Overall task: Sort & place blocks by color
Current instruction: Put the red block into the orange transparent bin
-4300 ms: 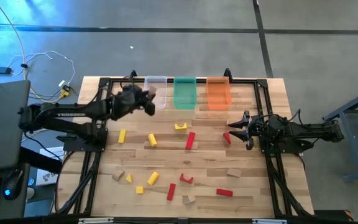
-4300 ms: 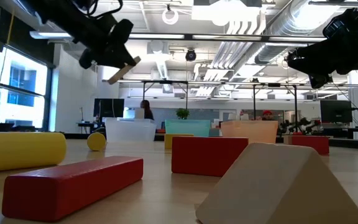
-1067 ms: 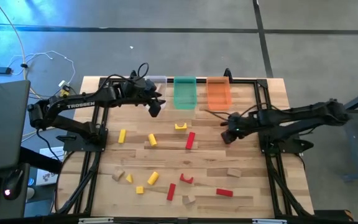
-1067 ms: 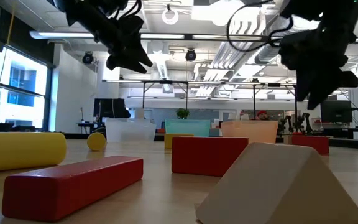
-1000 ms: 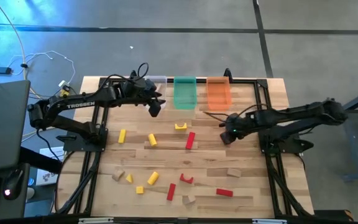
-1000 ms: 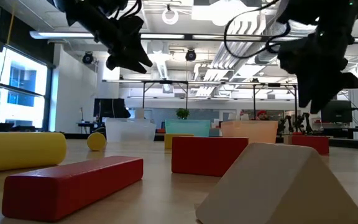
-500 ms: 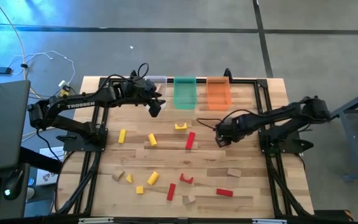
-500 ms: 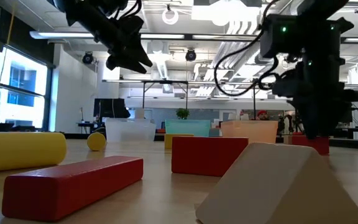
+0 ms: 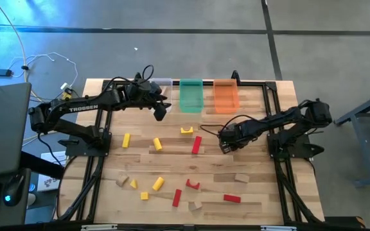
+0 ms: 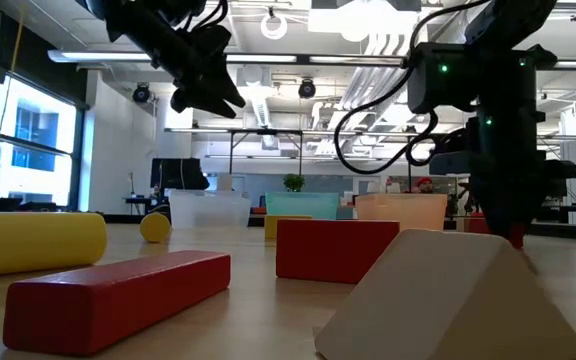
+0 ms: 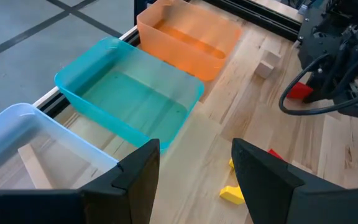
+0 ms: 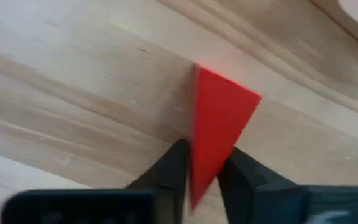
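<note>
My right gripper [image 9: 227, 142] points down at mid-table, right of the red bar [image 9: 196, 144], shut on a red wedge [image 12: 219, 118]. My own hand hides the wedge in the high view; the left wrist view shows it as a red spot [image 11: 300, 91] under the hand. My left gripper [image 9: 161, 110] hangs open and empty beside the clear bin [image 9: 161, 90], which holds a tan bar [image 11: 33, 171]. Other red, yellow and tan blocks lie loose on the wood. My right gripper pinches the red wedge by its narrow end [image 12: 201, 177] between the two fingers [image 12: 169, 171]. They come from above, pointing down, one on each flat side. The wedge rests on the table.
The green bin [image 9: 191, 95] and the orange bin [image 9: 225, 95] stand in a row with the clear one at the far edge. A yellow arch [image 9: 186, 130], yellow pieces [image 9: 126, 140], a red arch [image 9: 193, 185] and tan pieces [image 9: 241, 177] are scattered toward the near edge.
My right gripper has gone down and a little toward the table's left, tipping to point straight down, and now stands at the red wedge on the table.
</note>
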Controlling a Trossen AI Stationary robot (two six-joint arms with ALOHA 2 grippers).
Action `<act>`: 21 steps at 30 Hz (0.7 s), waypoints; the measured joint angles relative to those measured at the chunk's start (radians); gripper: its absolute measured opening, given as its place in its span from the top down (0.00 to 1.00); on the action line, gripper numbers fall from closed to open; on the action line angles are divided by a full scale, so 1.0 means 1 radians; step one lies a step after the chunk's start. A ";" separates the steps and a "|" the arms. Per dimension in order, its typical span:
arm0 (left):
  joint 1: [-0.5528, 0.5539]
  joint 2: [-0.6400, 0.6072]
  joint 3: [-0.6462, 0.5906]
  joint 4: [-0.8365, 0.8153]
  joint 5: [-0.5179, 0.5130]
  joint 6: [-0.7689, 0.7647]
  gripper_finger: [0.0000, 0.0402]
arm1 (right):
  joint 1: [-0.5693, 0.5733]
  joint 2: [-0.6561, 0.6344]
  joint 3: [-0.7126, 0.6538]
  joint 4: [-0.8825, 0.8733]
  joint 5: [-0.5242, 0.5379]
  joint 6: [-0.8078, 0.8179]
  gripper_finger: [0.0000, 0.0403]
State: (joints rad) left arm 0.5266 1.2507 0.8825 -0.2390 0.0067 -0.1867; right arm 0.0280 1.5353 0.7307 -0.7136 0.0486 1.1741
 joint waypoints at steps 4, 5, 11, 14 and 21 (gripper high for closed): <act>0.000 0.000 0.000 0.000 0.000 0.014 0.53 | 0.000 -0.022 -0.005 -0.001 0.007 -0.023 0.97; 0.000 0.000 0.000 0.000 0.000 0.015 0.53 | 0.000 -0.027 -0.005 0.000 0.016 -0.023 0.96; -0.001 0.002 0.000 -0.005 0.009 0.015 0.53 | -0.001 -0.069 -0.005 0.039 0.030 -0.033 0.93; -0.009 0.008 0.000 -0.005 0.012 0.029 0.53 | -0.001 -0.102 -0.005 0.094 0.032 -0.075 0.97; -0.047 0.008 -0.001 -0.004 0.013 0.098 0.53 | -0.021 -0.218 -0.005 0.214 0.137 -0.160 0.95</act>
State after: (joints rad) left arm 0.4792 1.2587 0.8818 -0.2429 0.0193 -0.0887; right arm 0.0067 1.3171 0.7258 -0.4997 0.1857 1.0141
